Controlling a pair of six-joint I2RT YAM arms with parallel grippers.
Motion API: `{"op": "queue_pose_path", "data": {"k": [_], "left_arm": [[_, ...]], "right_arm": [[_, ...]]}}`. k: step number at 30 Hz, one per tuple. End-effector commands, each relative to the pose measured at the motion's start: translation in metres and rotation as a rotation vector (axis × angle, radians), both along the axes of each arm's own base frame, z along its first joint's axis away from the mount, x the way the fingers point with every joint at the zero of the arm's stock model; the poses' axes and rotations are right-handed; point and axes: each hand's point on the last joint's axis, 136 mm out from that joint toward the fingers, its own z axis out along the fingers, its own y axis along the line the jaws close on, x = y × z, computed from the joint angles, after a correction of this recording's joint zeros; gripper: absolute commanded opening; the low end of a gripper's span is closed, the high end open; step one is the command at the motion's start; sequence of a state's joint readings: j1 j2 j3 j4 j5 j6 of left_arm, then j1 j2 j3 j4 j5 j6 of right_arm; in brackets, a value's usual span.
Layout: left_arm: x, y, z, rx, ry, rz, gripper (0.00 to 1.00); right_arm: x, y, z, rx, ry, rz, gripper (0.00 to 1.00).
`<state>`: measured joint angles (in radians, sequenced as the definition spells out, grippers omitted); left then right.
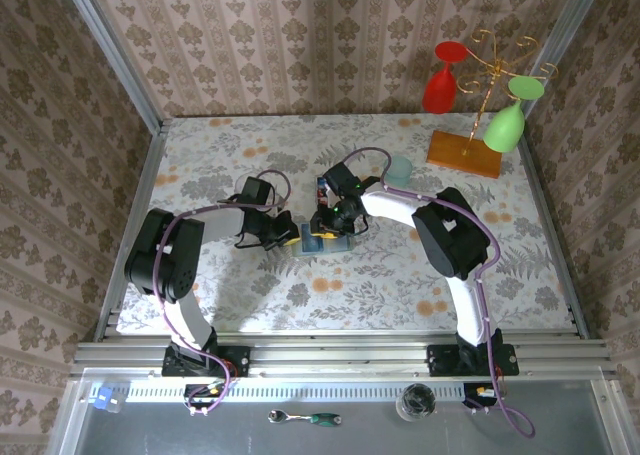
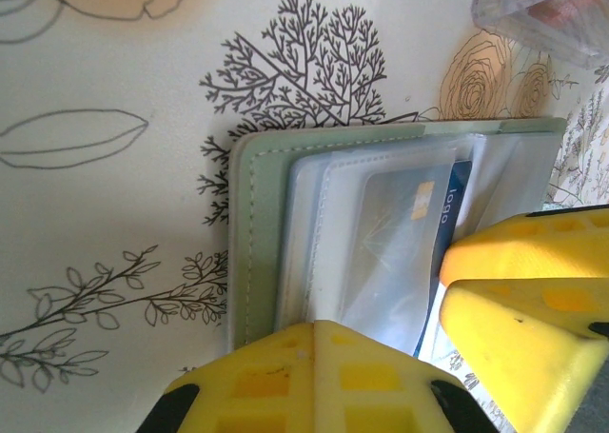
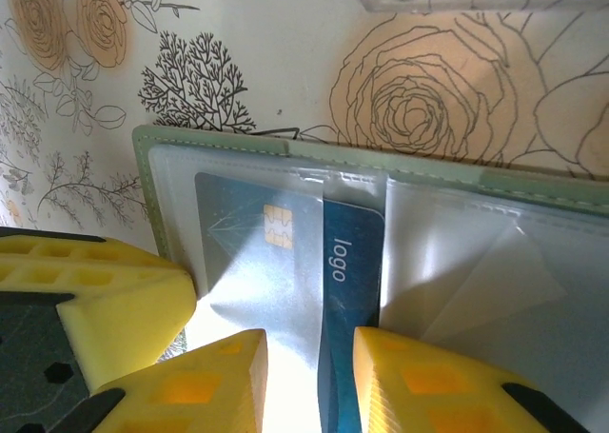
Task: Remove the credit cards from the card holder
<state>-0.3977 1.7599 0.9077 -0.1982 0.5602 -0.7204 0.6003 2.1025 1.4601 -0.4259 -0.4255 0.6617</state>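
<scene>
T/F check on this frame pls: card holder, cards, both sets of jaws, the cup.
1. The card holder lies open on the table. True.
2. All cards are out of it. False: a blue card marked "logo" sits in its sleeves.
3. The right gripper has its jaws clamped shut. False: a gap shows between them, over the blue card.
4. The left gripper has its jaws shut. True.
5. The teal cup stands on the card holder. False: it stands apart, farther back on the table.
</scene>
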Motion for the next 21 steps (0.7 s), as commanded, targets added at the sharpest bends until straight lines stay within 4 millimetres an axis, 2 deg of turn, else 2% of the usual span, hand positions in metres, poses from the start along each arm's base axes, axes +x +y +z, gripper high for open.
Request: {"op": "queue_pose_path", "data": {"k": [1,5,8,15,21], "left_arm": [[-0.001,0.005,0.01,0.023,-0.019,-0.01,0.0],[0.003,0.002,0.025,0.006,-0.046,-0.017,0.0],[0.001,-0.004,0.029,-0.006,-0.047,-0.034,0.0],[-0.005,-0.016,0.021,-0.002,-0.024,-0.066,0.0],[-0.009,-0.014,0.005,0.03,0.016,-0.073,0.0]], "right_arm": [[0.003,-0.002,0.023,-0.008,-0.049,0.007,0.31],[0.001,0.001,0.03,0.022,-0.053,0.015,0.31],[-0.004,0.003,0.03,0.034,-0.037,0.031,0.3],[-0.01,-0.002,0.022,0.014,-0.013,0.036,0.3],[-0.014,0.009,0.018,0.071,0.025,0.056,0.3]]}}
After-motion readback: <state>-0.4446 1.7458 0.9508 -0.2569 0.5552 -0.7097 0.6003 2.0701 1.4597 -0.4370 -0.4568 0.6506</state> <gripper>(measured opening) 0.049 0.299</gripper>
